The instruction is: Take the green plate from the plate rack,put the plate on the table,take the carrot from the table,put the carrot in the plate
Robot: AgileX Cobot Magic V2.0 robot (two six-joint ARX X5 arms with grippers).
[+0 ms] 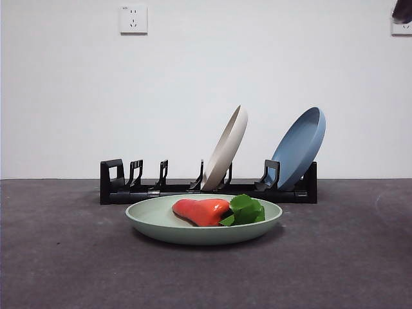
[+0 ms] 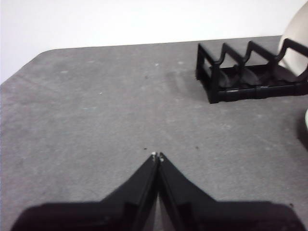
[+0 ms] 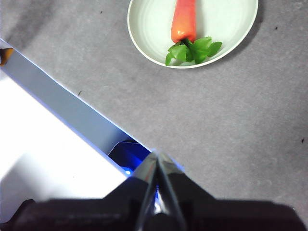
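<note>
The green plate (image 1: 148, 222) lies flat on the dark grey table (image 1: 64, 257) in front of the black plate rack (image 1: 119, 187). The carrot (image 1: 201, 211) lies in the plate, its green top to the right. The right wrist view shows the plate (image 3: 149, 29) and the carrot (image 3: 184, 21) from above. My right gripper (image 3: 158, 155) is shut and empty, high above the table and away from the plate. My left gripper (image 2: 157, 156) is shut and empty above bare table, apart from the rack's end (image 2: 240, 77).
A cream-white plate (image 1: 226, 147) and a blue plate (image 1: 299, 147) stand tilted in the rack. A black arm tip (image 1: 403, 11) shows at the top right corner. A white and blue surface (image 3: 53, 134) lies beside the table in the right wrist view.
</note>
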